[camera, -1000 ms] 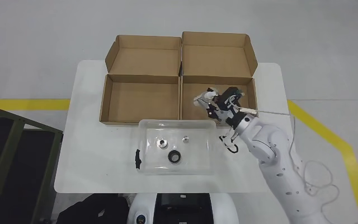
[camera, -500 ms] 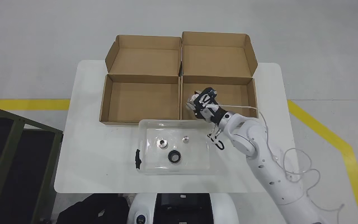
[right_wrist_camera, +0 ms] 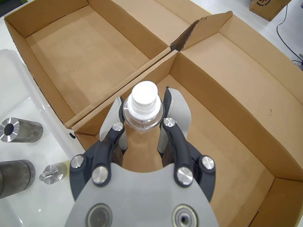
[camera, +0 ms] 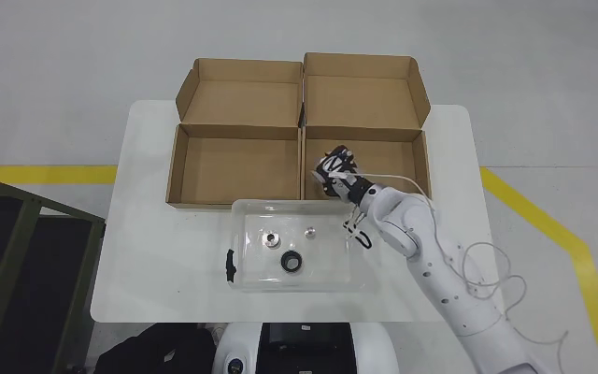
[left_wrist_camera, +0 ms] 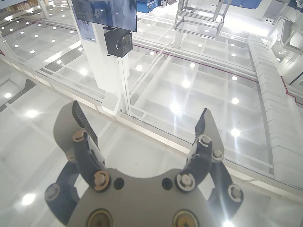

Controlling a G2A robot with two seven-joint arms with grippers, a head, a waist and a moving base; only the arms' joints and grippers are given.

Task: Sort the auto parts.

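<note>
My right gripper (right_wrist_camera: 143, 113) is shut on a clear bottle with a white stepped cap. In the top view this gripper (camera: 332, 172) hangs over the front left corner of the right cardboard box (camera: 397, 168), close to the wall shared with the left cardboard box (camera: 234, 168). Both boxes look bare inside. In front of them a clear plastic bin (camera: 245, 210) holds a hollow metal cylinder (camera: 271, 239), a small metal pin (camera: 309, 232) and a dark ring (camera: 292, 263). My left gripper (left_wrist_camera: 140, 119) is open, holds nothing, and points at a ceiling.
A black clip-like piece (camera: 229, 265) sits at the bin's left wall. The boxes' lids (camera: 304, 89) stand open at the back. White tabletop (camera: 149, 243) lies free to the left of the bin. A cable (camera: 411, 179) trails from the right arm.
My right gripper has carried the bottle leftward across the right box, from near its middle to its front left corner. The parts in the bin have not moved.
</note>
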